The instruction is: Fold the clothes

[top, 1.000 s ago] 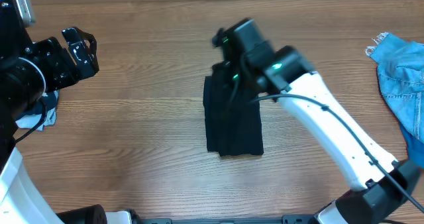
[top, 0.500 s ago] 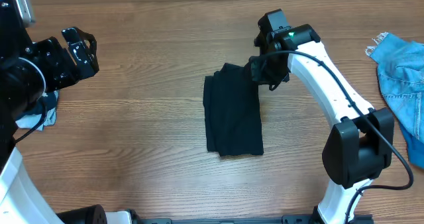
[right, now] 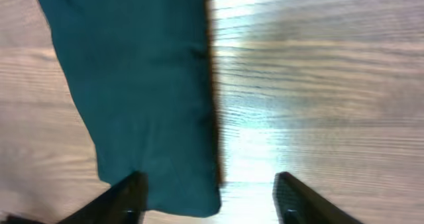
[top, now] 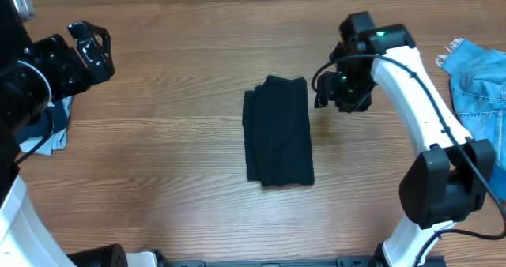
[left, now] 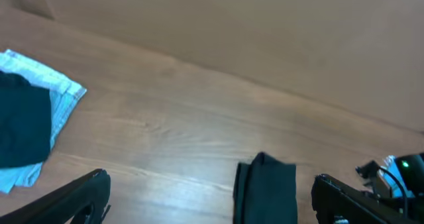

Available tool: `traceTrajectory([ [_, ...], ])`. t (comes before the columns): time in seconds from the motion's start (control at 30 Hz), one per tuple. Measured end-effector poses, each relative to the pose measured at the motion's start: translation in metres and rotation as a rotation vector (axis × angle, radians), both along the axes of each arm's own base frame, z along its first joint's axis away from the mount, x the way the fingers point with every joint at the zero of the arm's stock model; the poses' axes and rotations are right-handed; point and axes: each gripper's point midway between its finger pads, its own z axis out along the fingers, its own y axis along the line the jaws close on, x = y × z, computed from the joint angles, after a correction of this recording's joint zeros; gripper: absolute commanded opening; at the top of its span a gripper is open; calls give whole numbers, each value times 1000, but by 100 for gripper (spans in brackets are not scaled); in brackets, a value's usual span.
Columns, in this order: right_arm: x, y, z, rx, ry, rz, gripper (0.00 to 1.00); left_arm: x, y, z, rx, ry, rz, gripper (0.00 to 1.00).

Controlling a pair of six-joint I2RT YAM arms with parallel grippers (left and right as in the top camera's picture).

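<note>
- The black garment (top: 277, 137) lay in the middle of the table (top: 158, 156). It was folded into a long narrow strip that ran from the near side to the far side, flat on the wood.
- The right pincer (top: 322, 98) was just beside the far right corner of the garment, on its right side.
- In the right wrist view, the right pincer (right: 212, 201) had its two fingers well apart, and nothing was held between them. The garment (right: 132, 85) filled the left part of this view, and its straight edge ran down between the two fingers. The left finger (right: 126, 197) was over the cloth and the other one over bare wood. Whether the finger touched the cloth, I cannot tell.
- The left pincer (top: 88, 47) was at the far left of the table, well apart from the garment. Its fingers were spread wide and empty (left: 211, 181), and they pointed toward the garment (left: 265, 191).
- A pale blue cloth (left: 63, 95) lay at the left edge, with something dark (left: 23, 128) on it.
- A blue denim piece (top: 478, 77) lay at the far right edge.
</note>
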Motion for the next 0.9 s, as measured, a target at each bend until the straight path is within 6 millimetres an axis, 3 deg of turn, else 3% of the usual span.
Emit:
traceTrajectory([
  [0.13,-8,-4,1,20,42,-9,82,2,11,-24,22,105,50,99],
  [0.23,-11,-5,-9,10,51,-8,81,16,10,-64,4,249,34,86],
  [0.3,-18,-7,-28,3,76,-7,68,27,4,-94,-9,354,6,72],
  [0.33,-24,-6,-38,10,92,2,62,39,-11,-132,-1,472,-59,70],
  [0.37,-31,-5,-47,21,114,8,58,46,-20,-148,7,512,-89,69],
  [0.43,-51,-2,-65,47,176,22,38,55,-42,-180,26,588,-153,69],
  [0.5,-66,3,-78,81,219,32,22,63,-68,-199,59,609,-220,71],
  [0.57,-74,8,-85,113,237,34,14,69,-84,-199,80,581,-259,70],
  [0.63,-87,13,-94,152,275,34,6,70,-96,-194,90,550,-285,61],
  [0.73,-109,19,-106,182,335,31,4,68,-99,-179,95,506,-290,52],
  [0.9,-119,49,-110,251,348,41,4,61,-97,-154,96,435,-286,53],
])
